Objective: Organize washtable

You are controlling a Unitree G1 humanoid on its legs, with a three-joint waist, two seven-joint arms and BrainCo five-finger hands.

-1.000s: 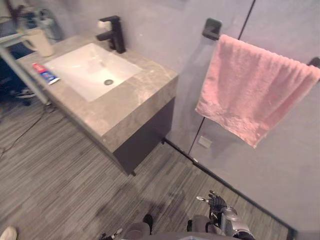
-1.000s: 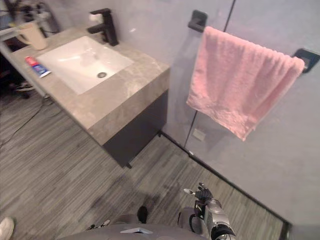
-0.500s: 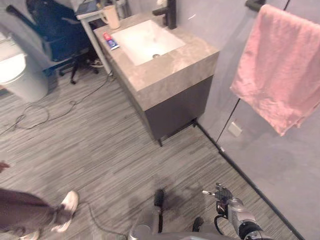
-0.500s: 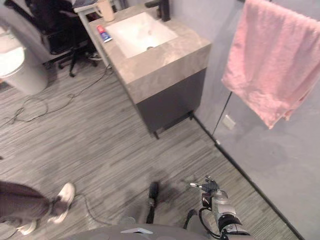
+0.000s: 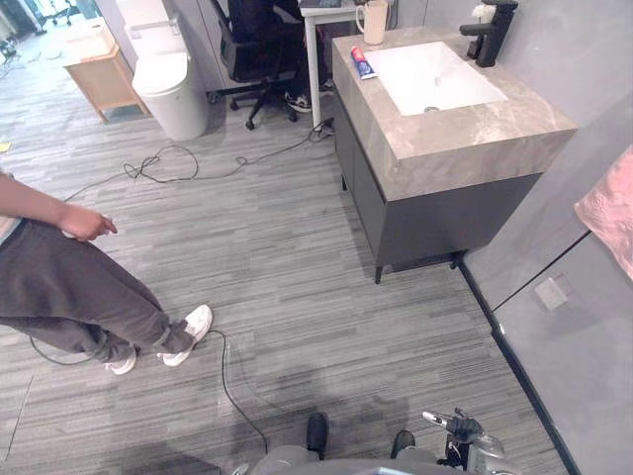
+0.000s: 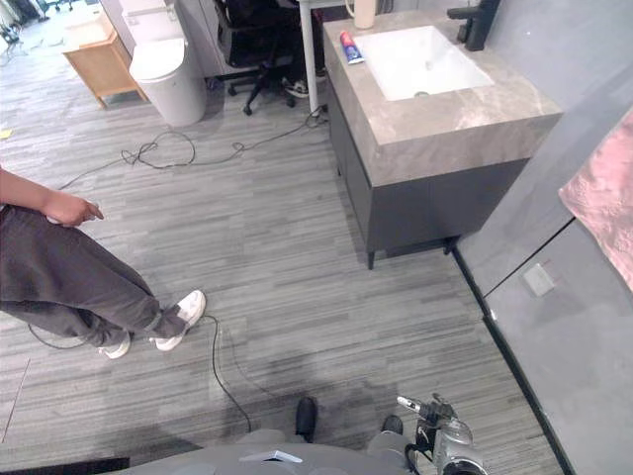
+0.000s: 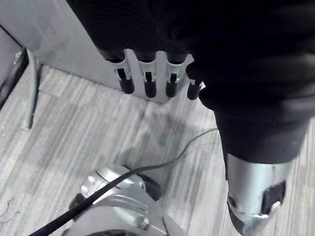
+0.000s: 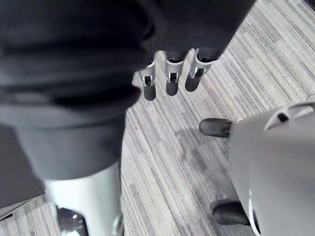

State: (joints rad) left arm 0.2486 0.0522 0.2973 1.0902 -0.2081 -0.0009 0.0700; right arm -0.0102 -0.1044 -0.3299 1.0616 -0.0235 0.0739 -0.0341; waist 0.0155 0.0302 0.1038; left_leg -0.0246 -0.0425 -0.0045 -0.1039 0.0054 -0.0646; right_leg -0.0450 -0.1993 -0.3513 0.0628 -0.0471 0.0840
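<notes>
The washtable is a grey stone counter on a dark cabinet, far off at the upper right. It has a white sink and a black faucet. A toothpaste tube lies on the counter's left edge, with a beige cup behind it. A pink towel hangs at the right edge. My right hand hangs low over the floor, its fingers relaxed and empty. My left hand also hangs open over the floor, holding nothing.
A person in dark trousers and white shoes stands on the left. A white toilet, a wooden box and a dark office chair are at the back. A loose cable lies on the grey plank floor.
The camera has swung left and back: the washtable now sits smaller at the upper right, the towel is mostly out of view, and more of the person is in view. My right hand stays low.
</notes>
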